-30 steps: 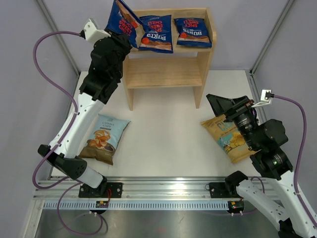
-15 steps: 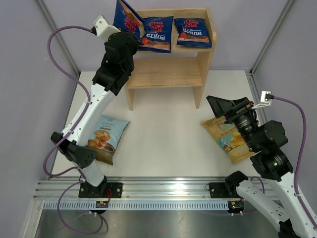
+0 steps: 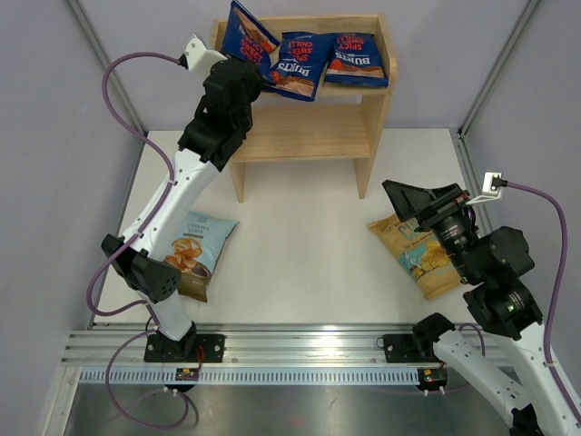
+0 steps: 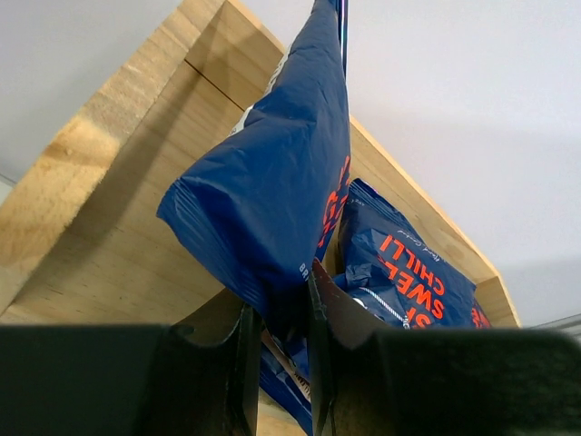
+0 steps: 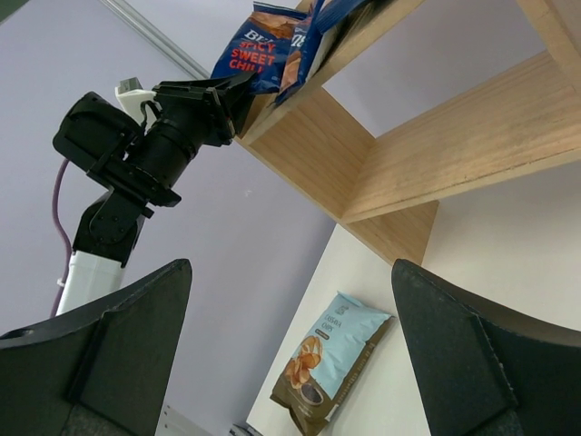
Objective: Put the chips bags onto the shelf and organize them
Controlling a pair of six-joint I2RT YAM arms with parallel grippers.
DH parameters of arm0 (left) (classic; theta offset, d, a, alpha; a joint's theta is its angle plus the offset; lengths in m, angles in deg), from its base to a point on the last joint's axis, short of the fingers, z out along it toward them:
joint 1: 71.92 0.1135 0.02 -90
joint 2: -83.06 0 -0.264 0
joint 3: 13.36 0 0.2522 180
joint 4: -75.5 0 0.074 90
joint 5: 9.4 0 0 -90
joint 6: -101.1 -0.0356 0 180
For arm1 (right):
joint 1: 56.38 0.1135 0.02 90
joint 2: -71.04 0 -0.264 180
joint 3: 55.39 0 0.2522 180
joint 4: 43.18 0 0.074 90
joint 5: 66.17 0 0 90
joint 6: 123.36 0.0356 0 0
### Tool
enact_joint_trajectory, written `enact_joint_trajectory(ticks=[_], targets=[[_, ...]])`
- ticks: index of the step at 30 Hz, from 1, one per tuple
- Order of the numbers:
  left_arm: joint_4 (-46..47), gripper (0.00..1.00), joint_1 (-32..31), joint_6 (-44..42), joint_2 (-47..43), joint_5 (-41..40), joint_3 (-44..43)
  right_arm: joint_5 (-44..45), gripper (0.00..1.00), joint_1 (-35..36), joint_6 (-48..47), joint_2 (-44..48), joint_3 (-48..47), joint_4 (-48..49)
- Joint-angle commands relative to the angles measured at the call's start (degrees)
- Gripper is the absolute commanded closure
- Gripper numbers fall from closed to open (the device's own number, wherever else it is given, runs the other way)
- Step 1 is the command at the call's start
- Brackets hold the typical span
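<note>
Wooden shelf point(image 3: 300, 136) top — left tool point(image 4: 277, 313) pinches crinkly, red-lettered dark-blue bag point(image 4: 272, 182); right tool point(image 5: 289, 272) gapes empty.

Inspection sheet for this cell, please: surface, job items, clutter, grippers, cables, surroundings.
Surface: white table, flat, no spills seen.
Job's things: shelf at the far side. The top tier holds the middle blue bag and right blue bag; the left blue bag stands tilted at its left end. The lower tier is bare. Pale bag and tan bag lie on the table.
Clutter: nothing seen.
Grippers: left gripper shut on the left blue bag; right gripper open, holding nothing, above the tan bag.
Cables: left cable and right cable, purple, loop clear of the bags.
Surroundings: grey walls; metal rail at the near edge.
</note>
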Motion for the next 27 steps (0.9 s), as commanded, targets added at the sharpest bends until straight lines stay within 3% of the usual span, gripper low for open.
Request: enact_joint_trajectory(ticks=[1, 4, 9, 13, 21, 25, 27], targets=[[-0.3, 0.99, 0.9, 3.6, 0.3, 2.2, -2.5, 0.4, 0.01, 0.0, -1.0, 0.3, -1.8, -1.2], [-1.0, 0.97, 1.9, 4.9, 0.3, 4.0, -2.1, 0.1, 0.01, -0.2, -1.7, -0.7, -3.2, -3.3], [-0.8, 0.78, 2.6, 5.5, 0.2, 5.3, -1.7, -2.4, 0.01, -0.1, -3.3, -4.9, -7.5, -7.2], [-1.7, 0.73, 4.1, 7.9, 0.6, 9.3, -1.7, -3.3, 0.01, -0.1, -3.9, -7.3, -9.0, -9.0], [-6.0, 0.48, 4.1, 7.3, 0.2, 8.7, -3.1, -4.9, 0.01, -0.1, -4.2, -7.9, -9.8, -10.3], [-8.3, 0.29, 4.1, 5.2, -0.9, 8.2, -3.8, -4.9, 0.01, 0.0, -4.7, -8.0, -10.4, -11.3], [-9.2, 0.26, 4.0, 3.5, -1.6, 7.7, -4.2, -5.1, 0.01, -0.1, -5.1, -8.3, -10.8, -11.5]])
